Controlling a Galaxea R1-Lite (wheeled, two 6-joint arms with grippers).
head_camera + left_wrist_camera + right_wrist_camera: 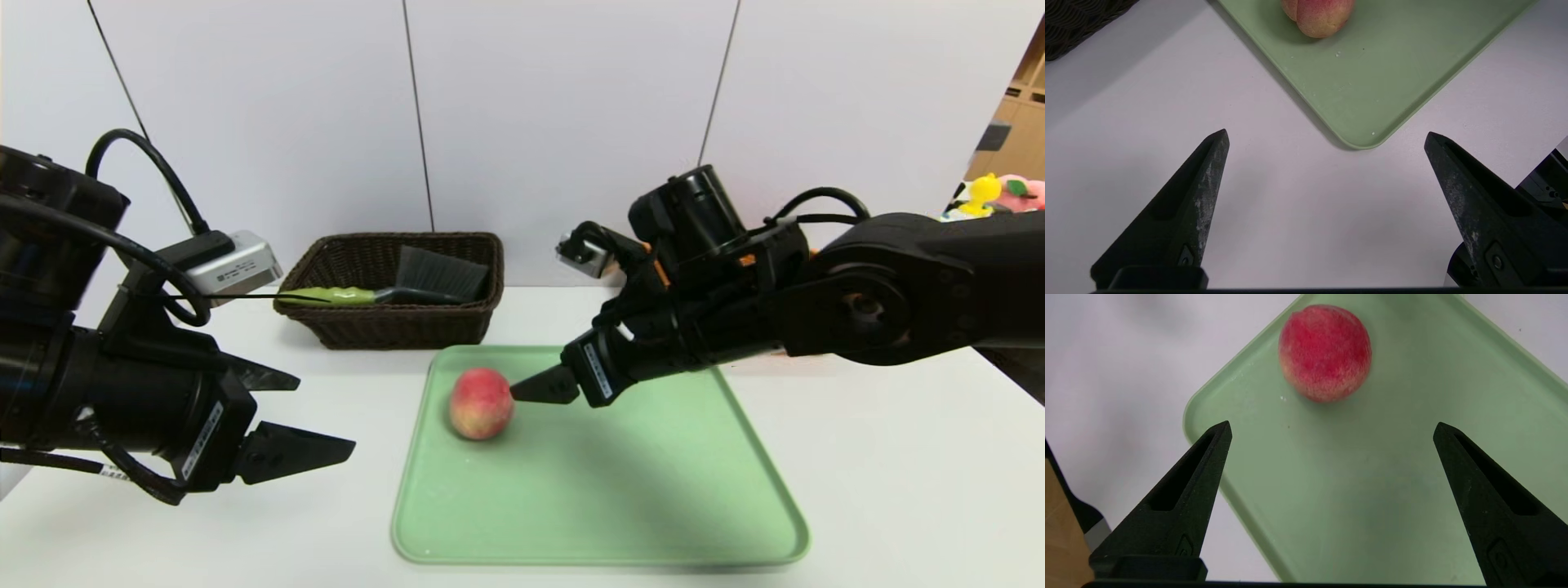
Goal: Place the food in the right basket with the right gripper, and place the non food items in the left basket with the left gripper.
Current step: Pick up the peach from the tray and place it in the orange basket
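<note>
Peach [482, 403] on the green tray [604, 523], near the left edge, yet to be basketed. Right hand [1333, 430] spread wide over the tray, empty, close to the fruit. Left hand [1327, 136] also apart and empty, out over the desk [310, 531] beside the tray. Green-handled brush [441, 273] already in the dark wicker basket [400, 327]. Apparently only the peach left to grasp and deliver.

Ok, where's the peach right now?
In the head view, the peach sits on the green tray, toward its far left corner, with the right end effector open above the tray, close to it but not gripping it.
</note>
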